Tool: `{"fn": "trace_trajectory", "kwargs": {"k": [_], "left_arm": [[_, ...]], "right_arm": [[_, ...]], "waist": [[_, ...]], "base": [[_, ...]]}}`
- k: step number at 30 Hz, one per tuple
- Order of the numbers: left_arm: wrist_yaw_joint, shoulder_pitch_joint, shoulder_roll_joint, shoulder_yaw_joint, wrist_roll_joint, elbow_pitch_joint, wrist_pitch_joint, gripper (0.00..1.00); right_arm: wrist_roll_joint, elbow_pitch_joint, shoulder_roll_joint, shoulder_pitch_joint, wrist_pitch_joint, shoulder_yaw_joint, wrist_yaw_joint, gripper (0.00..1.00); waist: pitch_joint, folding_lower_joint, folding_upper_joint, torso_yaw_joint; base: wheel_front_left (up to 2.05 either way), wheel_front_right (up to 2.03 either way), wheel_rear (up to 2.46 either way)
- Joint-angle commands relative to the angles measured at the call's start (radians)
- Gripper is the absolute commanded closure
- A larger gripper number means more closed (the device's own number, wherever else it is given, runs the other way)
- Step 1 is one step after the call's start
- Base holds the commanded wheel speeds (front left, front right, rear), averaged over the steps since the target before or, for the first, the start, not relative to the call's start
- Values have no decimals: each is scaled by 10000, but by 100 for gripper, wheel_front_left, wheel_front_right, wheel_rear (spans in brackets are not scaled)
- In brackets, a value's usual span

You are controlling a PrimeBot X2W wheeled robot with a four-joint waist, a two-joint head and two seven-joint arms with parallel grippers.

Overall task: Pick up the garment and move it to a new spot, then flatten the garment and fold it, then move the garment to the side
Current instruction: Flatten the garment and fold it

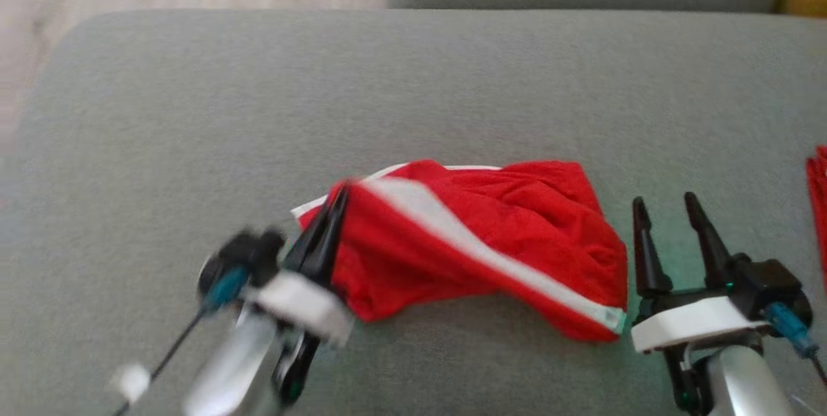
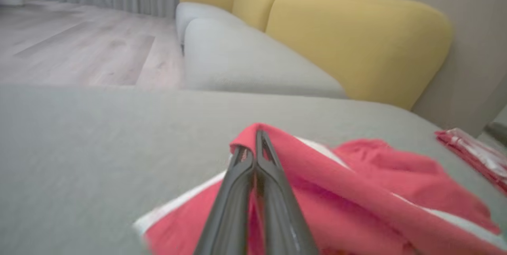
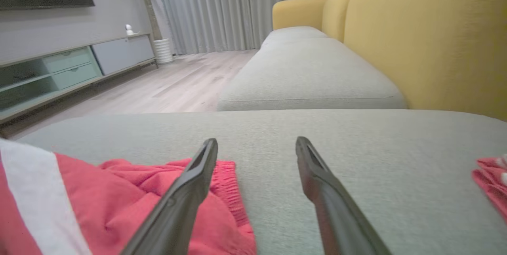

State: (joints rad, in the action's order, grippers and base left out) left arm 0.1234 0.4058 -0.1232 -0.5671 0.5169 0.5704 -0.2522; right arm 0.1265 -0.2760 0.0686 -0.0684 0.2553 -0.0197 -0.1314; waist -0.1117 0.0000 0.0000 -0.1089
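Head view showed left gripper (image 1: 337, 203) jaws clenched on the left edge of the crumpled red white-striped fabric garment (image 1: 491, 241) on the grey sofa cushion (image 1: 194, 112), right gripper (image 1: 665, 201) jaws released just beside it; flattening step, left gripper's release likely next.

Ahead of the right gripper (image 1: 664, 200), bare grey cushion (image 1: 452, 80) runs on past its spread fingers; the garment (image 1: 491, 235) heaps just beside it on the left (bunched high), another red cloth (image 1: 819, 196) lies off right. Left of the left gripper (image 1: 339, 195), open cushion
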Motion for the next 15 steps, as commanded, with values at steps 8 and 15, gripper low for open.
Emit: {"fn": "trace_trajectory", "kwargs": {"k": [8, 15], "left_arm": [[-584, -1561, -668, 1224, -35, 101, -94, 0], [-963, -2281, -223, 2298, -454, -465, -94, 0]], "right_arm": [[430, -2, -140, 89, 65, -925, 7, 0], [1013, -560, 152, 379, 65, -1947, 7, 0]], "waist": [[193, 0, 0, -282], [170, 0, 0, -164]], "base": [[0, 0, 0], [0, 0, 0]]}}
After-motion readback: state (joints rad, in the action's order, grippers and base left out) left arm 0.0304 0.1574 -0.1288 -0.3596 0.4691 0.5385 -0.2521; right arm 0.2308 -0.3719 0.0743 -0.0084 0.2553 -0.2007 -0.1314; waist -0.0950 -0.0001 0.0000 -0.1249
